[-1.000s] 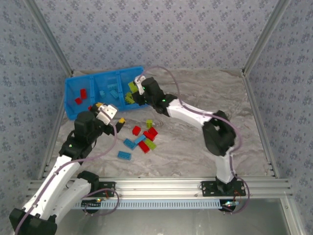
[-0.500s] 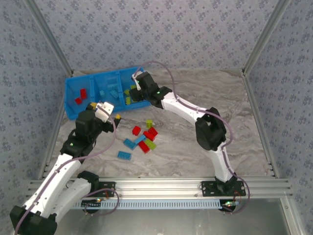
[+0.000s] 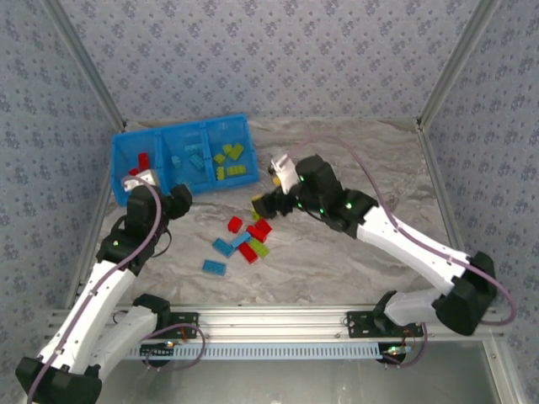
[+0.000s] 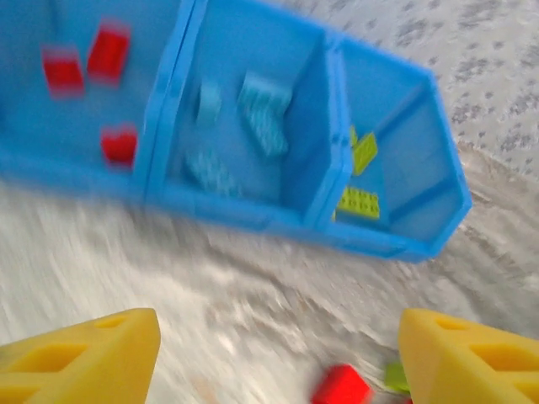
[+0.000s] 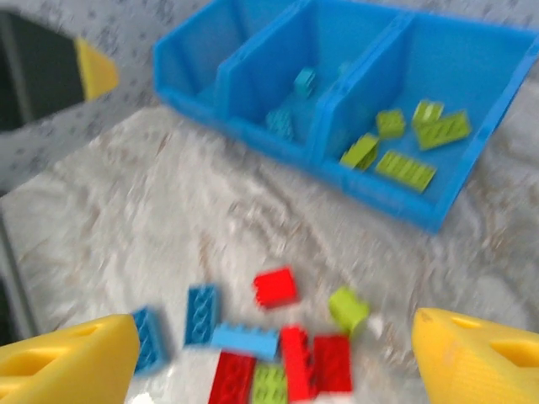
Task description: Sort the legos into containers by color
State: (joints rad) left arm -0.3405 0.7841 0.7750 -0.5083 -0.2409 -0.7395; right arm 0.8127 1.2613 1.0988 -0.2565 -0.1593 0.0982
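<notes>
Grey marbled worktop [image 3: 354,160], blue patterned walls [image 3: 253,59], metal rail [image 3: 278,318] at near edge. My left fingers [image 4: 84,358] spread wide, empty, near tray [image 4: 236,210]. Right fingers [image 5: 480,358] spread wide, empty, above loose legos [image 5: 274,287]. Other legos lie by colour in tray compartments.

The counter [image 3: 362,143] is a grey-white marbled sheet, softly creased toward its far edge. A back wall [image 3: 269,59] papered in a small blue floral print stands behind it, with matching side walls [image 3: 38,168] along both sides. Aluminium posts [image 3: 93,76] rise from the far corners. A ribbed aluminium rail [image 3: 278,320] runs along the near edge, and a pale slotted strip [image 3: 278,350] lies just in front.
</notes>
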